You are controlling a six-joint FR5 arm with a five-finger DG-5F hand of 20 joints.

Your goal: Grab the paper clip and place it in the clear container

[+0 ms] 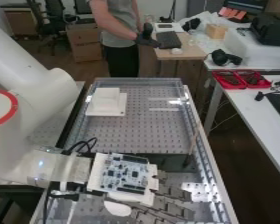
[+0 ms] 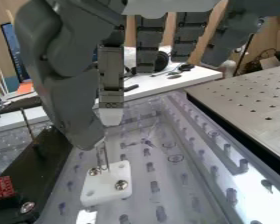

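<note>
In the high view the hand (image 1: pixel 170 202) is low over the near part of the bench, dark fingers stretched toward the right. The hand (image 2: pixel 64 85) appears in the wrist view with its fingers hanging fairly straight and the thumb slanting down. A thin wire paper clip (image 2: pixel 103 156) stands nearly upright above a small white screwed plate (image 2: pixel 109 186). Its upper end is right beside the thumb's tip; whether they touch I cannot tell. The light-tipped finger nearest the thumb ends a little above the clip.
A dark block (image 2: pixel 31 172) with a thin upright rod (image 2: pixel 29 129) is beside the white plate. Perforated metal (image 1: pixel 140 132) covers the bench, with a white stepped block (image 1: pixel 107 102) farther along. Clear edging (image 1: pixel 197 125) lines its right side. Red trays (image 1: pixel 240 80) lie on the side table.
</note>
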